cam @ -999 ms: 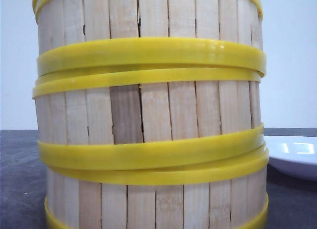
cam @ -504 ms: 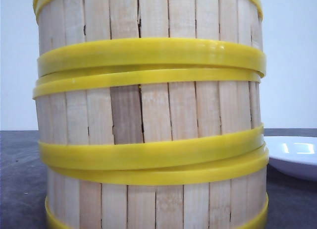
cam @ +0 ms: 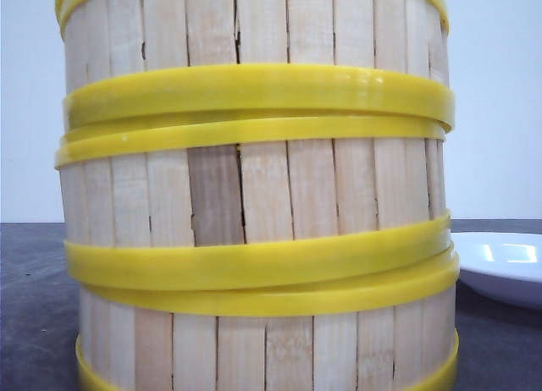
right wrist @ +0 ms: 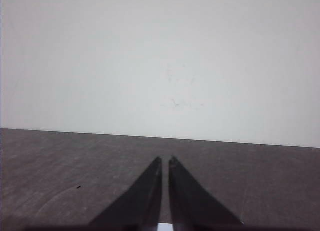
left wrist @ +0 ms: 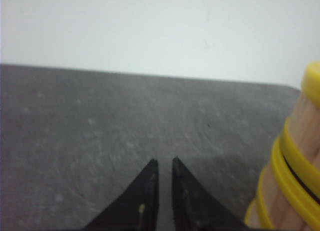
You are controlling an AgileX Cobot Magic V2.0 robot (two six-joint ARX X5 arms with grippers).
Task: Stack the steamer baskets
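Note:
Three steamer baskets (cam: 254, 196) of pale wooden slats with yellow bands stand stacked in one column that fills the front view. The same stack's edge (left wrist: 295, 181) shows at the side of the left wrist view. My left gripper (left wrist: 163, 162) is shut, with only a thin slit between its black fingertips, low over bare table beside the stack and apart from it. In its own view my right gripper (right wrist: 165, 160) is shut too, holding nothing, over dark table with no basket in sight. Neither gripper appears in the front view.
A white plate (cam: 501, 264) lies on the dark grey table (cam: 30, 306) to the right of the stack. A pale wall (right wrist: 160, 56) rises behind the table's far edge.

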